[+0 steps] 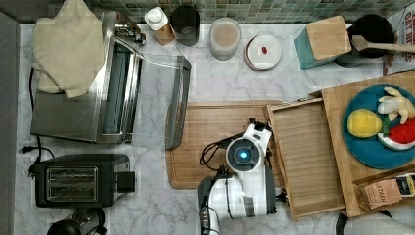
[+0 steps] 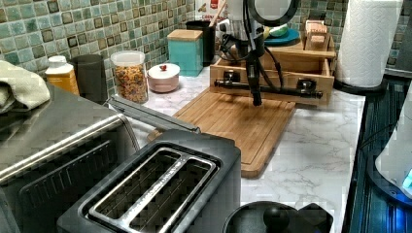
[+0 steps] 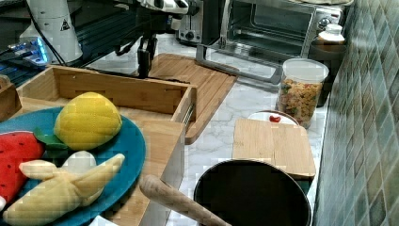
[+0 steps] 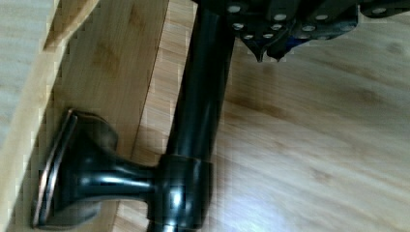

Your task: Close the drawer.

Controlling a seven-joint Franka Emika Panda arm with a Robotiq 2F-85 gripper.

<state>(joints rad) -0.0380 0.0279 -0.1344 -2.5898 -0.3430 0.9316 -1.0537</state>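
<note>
In the top view, the drawer [image 1: 308,156] stood pulled out and empty beside the cutting board [image 1: 210,132]; a blue plate [image 1: 362,147] held 3 toy foods. In the left view, the gripper [image 2: 256,99] hung at its dark handle [image 2: 265,86], fingers closed

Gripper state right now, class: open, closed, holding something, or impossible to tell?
Gripper: closed; it hangs at the drawer front, by the handle.
</note>
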